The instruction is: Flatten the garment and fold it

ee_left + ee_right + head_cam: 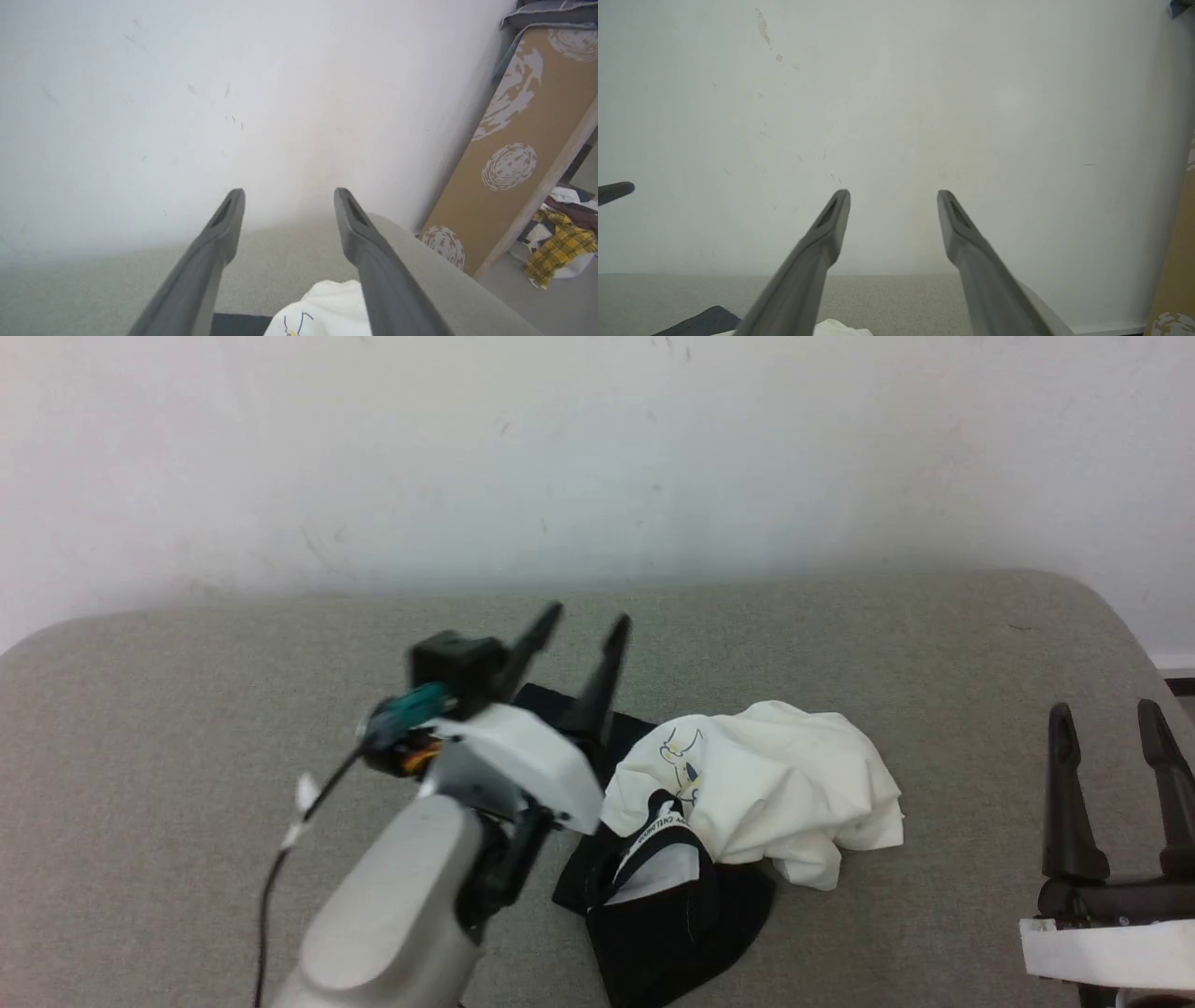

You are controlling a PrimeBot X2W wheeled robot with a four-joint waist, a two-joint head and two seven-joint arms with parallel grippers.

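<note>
The garment [747,784] is bunched on the tabletop [187,756]. The left pincer [588,616], positioned above it, and the right pincer [1104,709] are opened, empty.

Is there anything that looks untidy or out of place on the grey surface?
Yes. The garment lies crumpled in a heap on the grey surface, its white body bunched over the twisted black part. The left gripper and right gripper are open, holding nothing.

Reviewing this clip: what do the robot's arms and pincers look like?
The left pincer and right pincer each have two long, tapering dark fingers. The left forearm is smooth silver-grey, with a white wrist casing, a black camera block, a teal plug and a black cable carrying a white tag.
</note>
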